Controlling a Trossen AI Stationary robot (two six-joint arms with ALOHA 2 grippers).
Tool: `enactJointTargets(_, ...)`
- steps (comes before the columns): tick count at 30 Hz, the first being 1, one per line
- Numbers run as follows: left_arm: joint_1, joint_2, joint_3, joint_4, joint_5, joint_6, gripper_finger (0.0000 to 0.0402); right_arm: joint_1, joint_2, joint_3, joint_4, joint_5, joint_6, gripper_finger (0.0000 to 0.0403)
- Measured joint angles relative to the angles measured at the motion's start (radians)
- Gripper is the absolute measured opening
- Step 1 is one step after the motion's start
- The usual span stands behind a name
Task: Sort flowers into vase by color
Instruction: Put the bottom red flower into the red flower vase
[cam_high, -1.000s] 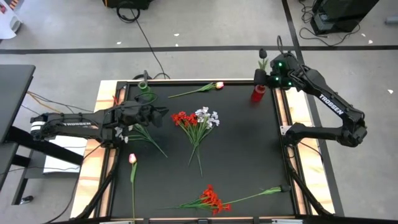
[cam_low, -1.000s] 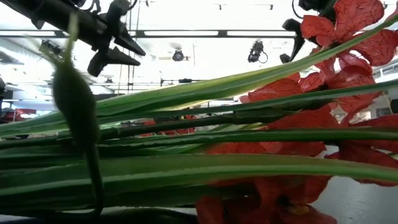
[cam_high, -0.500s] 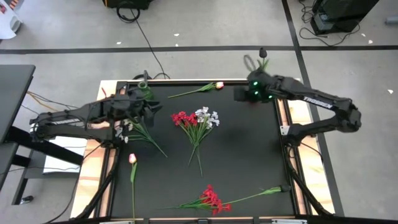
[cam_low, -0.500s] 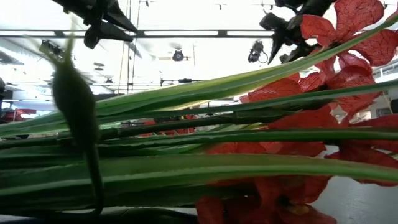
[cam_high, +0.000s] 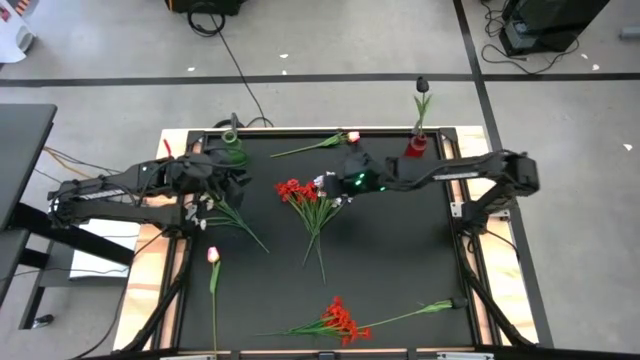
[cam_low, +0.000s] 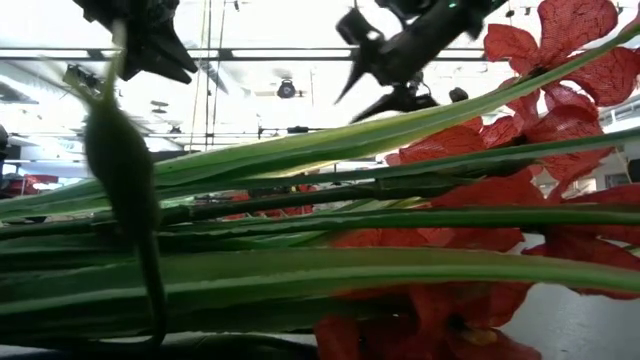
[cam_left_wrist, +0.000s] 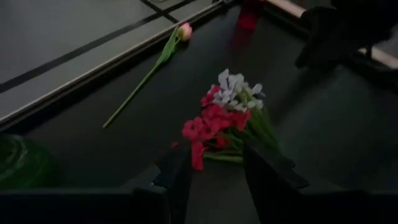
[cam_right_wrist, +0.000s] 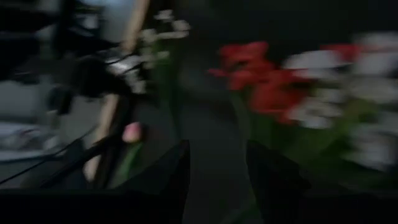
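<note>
The right gripper (cam_high: 335, 177), jaws released and empty, is seen above the red and white flowers (cam_high: 314, 194) at frame centre. The left gripper (cam_high: 243, 172), also released, is held centre-left.

Left arm: reached in from the table's left side, sharply bent at the elbow, toward the far-left part.
Left gripper (cam_high: 243, 172): fingers (cam_left_wrist: 177, 177) parted, nothing between them.
Right arm: stretched from the right edge across to the table's middle, clearly bent at the elbow.
Right gripper (cam_high: 325, 181): fingers (cam_right_wrist: 168, 171) apart, empty, held above the table.
</note>
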Motion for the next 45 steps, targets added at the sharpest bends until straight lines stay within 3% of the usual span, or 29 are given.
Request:
enactJointTargets(5, 0.000, -0.008, 0.000, -0.097, 0.020, -0.027, 0.0149, 0.035, 0.100, 0.000, 0.183, 0.003, 0.021, 0.0166)
enactJointTargets(12, -0.001, -0.010, 0.001, -0.192, 0.038, -0.074, 0.0149, 0.073, 0.173, 0.000, 0.178, 0.012, 0.091, 0.0166)
enactJointTargets(15, -0.001, -0.010, 0.001, -0.196, 0.053, -0.054, 0.0149, 0.103, 0.203, 0.000, 0.176, -0.041, 0.111, 0.0165)
enactJointTargets(18, -0.001, -0.009, 0.001, -0.193, 0.106, 0.001, 0.0149, 0.135, 0.207, 0.000, 0.162, -0.081, 0.121, 0.0165)
enactJointTargets(23, -0.005, 0.008, -0.011, -0.154, 0.287, 0.088, 0.0149, 0.166, 0.180, 0.000, 0.143, -0.041, 0.141, 0.0165)
enactJointTargets(26, -0.051, 0.038, -0.034, -0.076, 0.375, 0.112, 0.0149, 0.164, 0.153, 0.000, 0.136, -0.034, 0.141, 0.0165)
enactJointTargets(32, -0.203, 0.181, -0.087, 0.149, 0.353, 0.138, 0.0149, 0.164, 0.100, 0.000, 0.058, -0.036, 0.097, 0.0165)
enactJointTargets(45, -0.512, 0.565, -0.086, 0.576, 0.319, -0.005, 0.0149, 0.346, -0.071, 0.000, -0.487, -0.010, 0.050, 0.0165)
